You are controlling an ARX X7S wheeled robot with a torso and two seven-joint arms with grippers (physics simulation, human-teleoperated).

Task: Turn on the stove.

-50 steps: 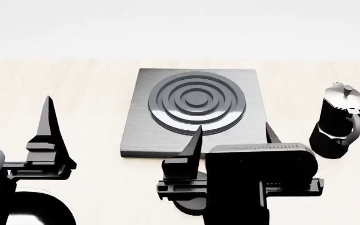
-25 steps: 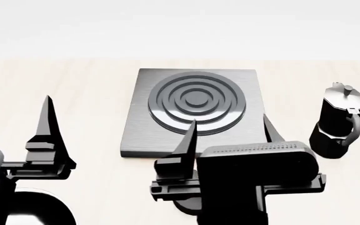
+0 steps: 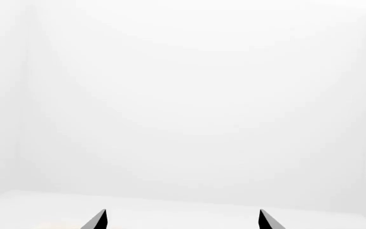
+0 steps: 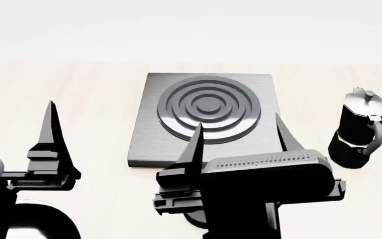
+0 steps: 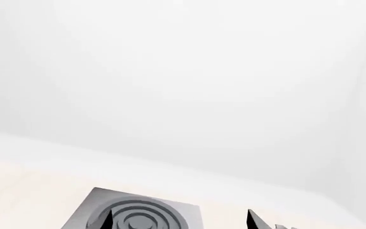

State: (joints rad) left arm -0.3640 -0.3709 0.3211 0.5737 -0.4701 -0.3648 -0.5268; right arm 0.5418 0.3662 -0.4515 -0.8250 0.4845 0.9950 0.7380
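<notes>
The stove (image 4: pixel 152 144) is a flat grey square slab with a ringed round burner (image 4: pixel 208 108), lying mid-table. My right gripper (image 4: pixel 238 122) is open above the slab's near edge, with its fingertips (image 4: pixel 198 127) over the burner's front rim. A dark round shape (image 4: pixel 196 222) shows partly beneath its body; I cannot tell if it is the knob. The right wrist view shows the open gripper (image 5: pixel 179 220) above the stove (image 5: pixel 84 212). My left gripper (image 4: pixel 15 107) is open and empty to the left of the stove. The left wrist view shows this gripper (image 3: pixel 181 220) against white.
A black moka pot (image 4: pixel 358 128) stands upright to the right of the stove. A black curved shape (image 4: pixel 42 215) lies under my left arm at the lower left. The light wooden table (image 4: pixel 98 99) ends at a white wall behind.
My right gripper has moved forward and a little left, so its fingertips now reach over the burner's front rim. The left arm, stove and moka pot have not moved.
</notes>
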